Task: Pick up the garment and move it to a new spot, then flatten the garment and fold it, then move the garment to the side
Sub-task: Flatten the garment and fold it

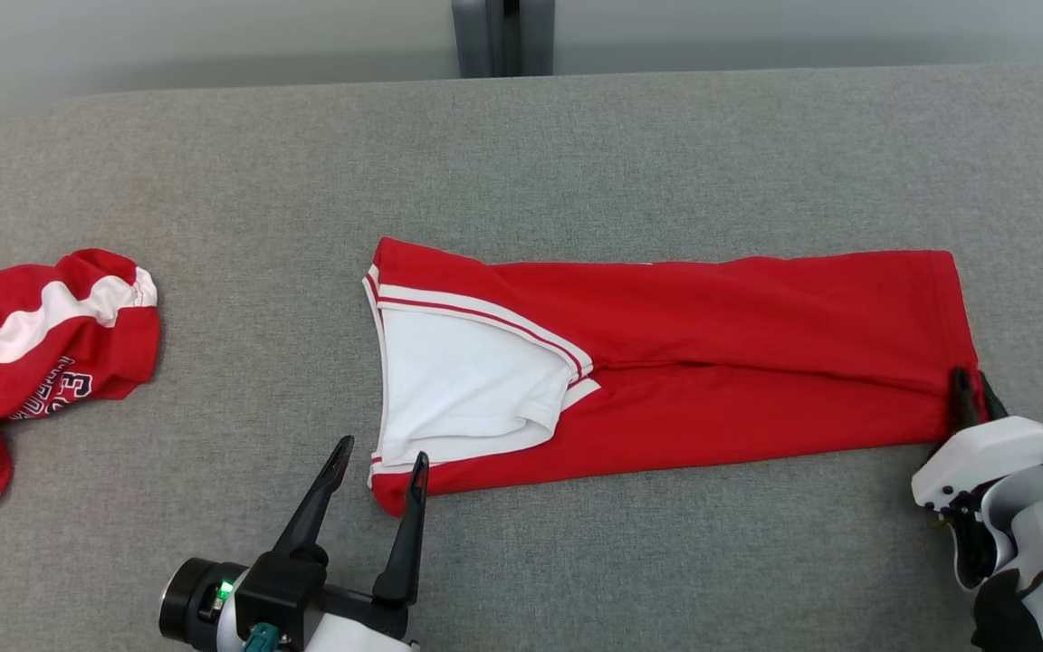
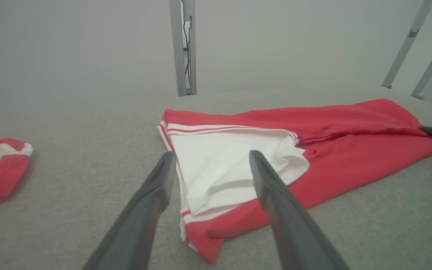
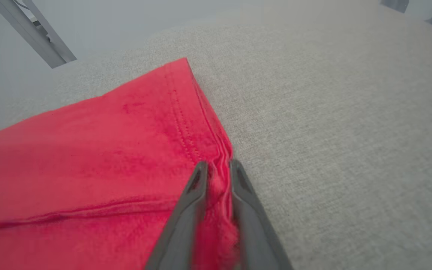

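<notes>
Reaching in low from the right, the right gripper (image 3: 218,165) was seen clamped on the hem at the near right corner of the folded red garment (image 1: 712,362), which was laid lengthwise at mid-table (image 1: 576,154). The left gripper (image 1: 383,450) was held with its fingers spread at the near left corner. Two pieces were counted: a crumpled garment (image 1: 33,335) was set well apart at the left.

Two red-and-white garments on one grey table (image 1: 576,154): the folded garment (image 1: 712,362) lying between two grippers, left gripper (image 1: 383,450) and right gripper (image 1: 971,376), the crumpled garment (image 1: 33,344) well left of both. One metal post (image 1: 503,36) stands beyond them.
</notes>
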